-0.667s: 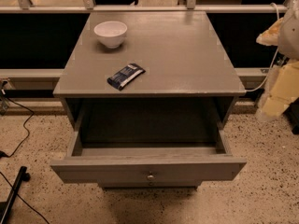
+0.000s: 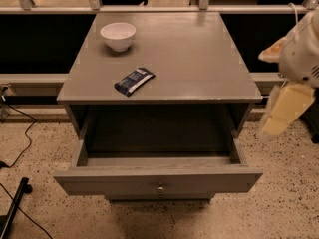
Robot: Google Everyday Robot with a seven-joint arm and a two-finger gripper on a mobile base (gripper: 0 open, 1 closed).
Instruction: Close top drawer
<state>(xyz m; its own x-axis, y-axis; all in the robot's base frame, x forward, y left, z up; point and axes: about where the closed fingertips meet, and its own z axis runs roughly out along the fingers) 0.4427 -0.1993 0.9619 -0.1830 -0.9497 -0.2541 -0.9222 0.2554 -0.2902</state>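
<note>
The top drawer (image 2: 124,179) is a wide grey wooden drawer of the grey cabinet (image 2: 199,59). It stands pulled far out toward me, and its inside shows nothing in it. A small round metal knob (image 2: 160,187) sits at the centre of its front. My gripper (image 2: 273,123) hangs pointing down at the right edge of the view, below the white arm (image 2: 301,54). It is in the air beside the cabinet's right side, above and to the right of the drawer's right front corner, and touches nothing.
A white bowl (image 2: 118,35) and a dark snack packet (image 2: 134,80) lie on the cabinet top. A railing with glass (image 2: 149,8) runs behind. Black cables (image 2: 22,138) and a dark stand leg (image 2: 12,208) lie on the speckled floor at the left.
The arm and gripper have moved a little left and down, closer to the cabinet's right side. The drawer stays open as before.
</note>
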